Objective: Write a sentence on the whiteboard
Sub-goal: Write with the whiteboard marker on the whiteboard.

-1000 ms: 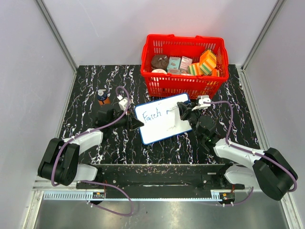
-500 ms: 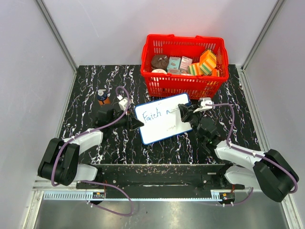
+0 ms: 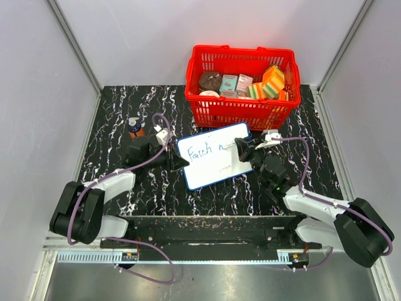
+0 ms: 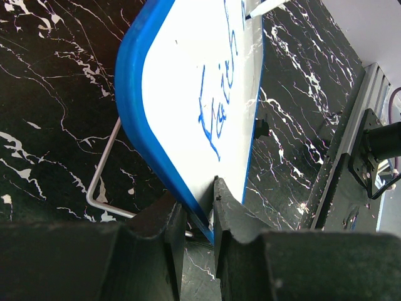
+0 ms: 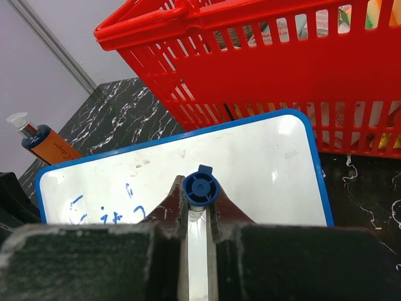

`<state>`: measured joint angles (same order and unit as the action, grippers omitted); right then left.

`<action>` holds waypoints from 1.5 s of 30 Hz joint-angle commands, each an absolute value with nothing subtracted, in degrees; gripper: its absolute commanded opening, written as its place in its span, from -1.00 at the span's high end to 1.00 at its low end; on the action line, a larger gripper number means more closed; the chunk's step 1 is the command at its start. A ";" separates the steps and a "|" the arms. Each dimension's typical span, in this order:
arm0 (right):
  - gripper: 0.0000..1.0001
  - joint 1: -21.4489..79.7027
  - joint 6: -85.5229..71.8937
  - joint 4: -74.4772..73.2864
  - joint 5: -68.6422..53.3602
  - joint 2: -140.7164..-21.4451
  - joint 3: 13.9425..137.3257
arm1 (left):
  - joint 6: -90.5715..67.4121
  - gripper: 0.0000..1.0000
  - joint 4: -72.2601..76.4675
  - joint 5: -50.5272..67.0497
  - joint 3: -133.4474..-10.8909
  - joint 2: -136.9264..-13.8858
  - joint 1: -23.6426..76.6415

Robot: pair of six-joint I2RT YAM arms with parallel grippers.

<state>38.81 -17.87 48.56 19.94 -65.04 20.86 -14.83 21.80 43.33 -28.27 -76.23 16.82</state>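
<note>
The whiteboard [image 3: 216,169], white with a blue frame, stands tilted on a wire stand [image 4: 100,188] in mid-table. My left gripper [image 3: 178,162] is shut on its left edge; the jaws pinch the blue frame [image 4: 150,144] at the left gripper [image 4: 198,202]. The sentence [image 3: 203,151] reads "Faith n" in blue, also seen as the sentence [image 4: 219,106]. My right gripper [image 3: 243,149] is shut on a marker [image 5: 200,188] with a blue end cap, its tip [image 4: 263,7] at the board just right of the last letter. The whiteboard [image 5: 269,169] spans the middle of the right wrist view.
A red basket [image 3: 241,116] full of packets stands right behind the board, close to the right gripper. A small bottle with an orange label [image 3: 135,127] stands at the left behind the left arm. A metal rail [image 3: 200,221] runs along the near edge.
The right gripper with the marker has moved only slightly, by the "n" after "Faith". The left gripper and the board have held still.
</note>
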 commanded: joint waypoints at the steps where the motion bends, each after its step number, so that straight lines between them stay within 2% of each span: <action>1: 1.00 38.32 -17.40 48.43 20.48 -61.27 20.74 | -6.59 1.00 21.88 37.26 -28.83 -76.03 16.52; 9: 1.00 38.32 -15.47 43.77 21.00 -57.22 22.85 | -6.68 1.00 21.80 37.18 -28.83 -76.03 16.52; 19: 1.00 38.32 -15.82 45.79 20.57 -62.13 23.91 | -6.59 1.00 21.88 37.18 -28.83 -75.94 16.52; 45: 1.00 38.32 -15.82 48.60 19.78 -65.74 25.40 | -6.59 1.00 21.80 37.27 -28.92 -76.03 16.52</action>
